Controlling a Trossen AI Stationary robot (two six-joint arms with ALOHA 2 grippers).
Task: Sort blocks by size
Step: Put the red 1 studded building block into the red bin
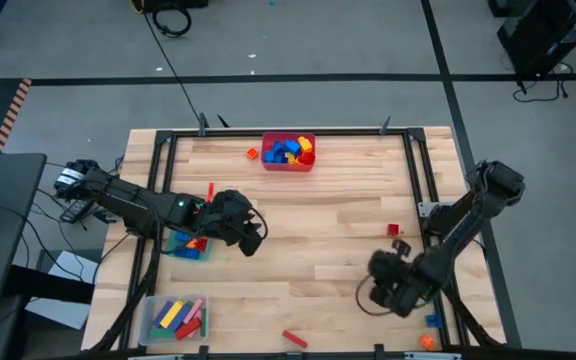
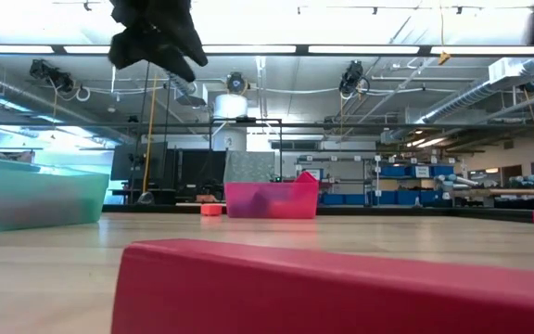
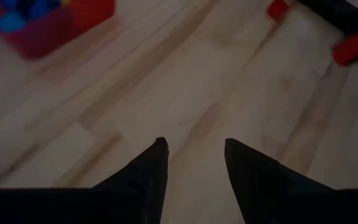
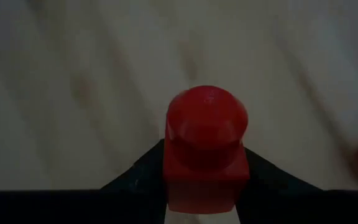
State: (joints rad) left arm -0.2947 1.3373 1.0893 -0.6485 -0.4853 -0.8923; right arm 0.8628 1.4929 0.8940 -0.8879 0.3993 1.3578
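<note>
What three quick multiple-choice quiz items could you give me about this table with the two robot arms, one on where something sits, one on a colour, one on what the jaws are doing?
1. Where does the red bin of mixed blocks stand?
A. At the middle of the table's far edge
B. At the near left corner
C. Under the right arm

2. What colour is the block in the right gripper?
A. Blue
B. Red
C. Yellow

3. How do the jaws of the left gripper stand?
A. Clamped on a long bar
B. Shut tight on nothing
C. Apart, with nothing between them

Answers: 1 A, the high view shows it against the far rail, midway across. 2 B, the right wrist view shows a small red block with a round stud pinched between the jaws. 3 C, the left wrist view shows bare wooden table in the gap.
</note>
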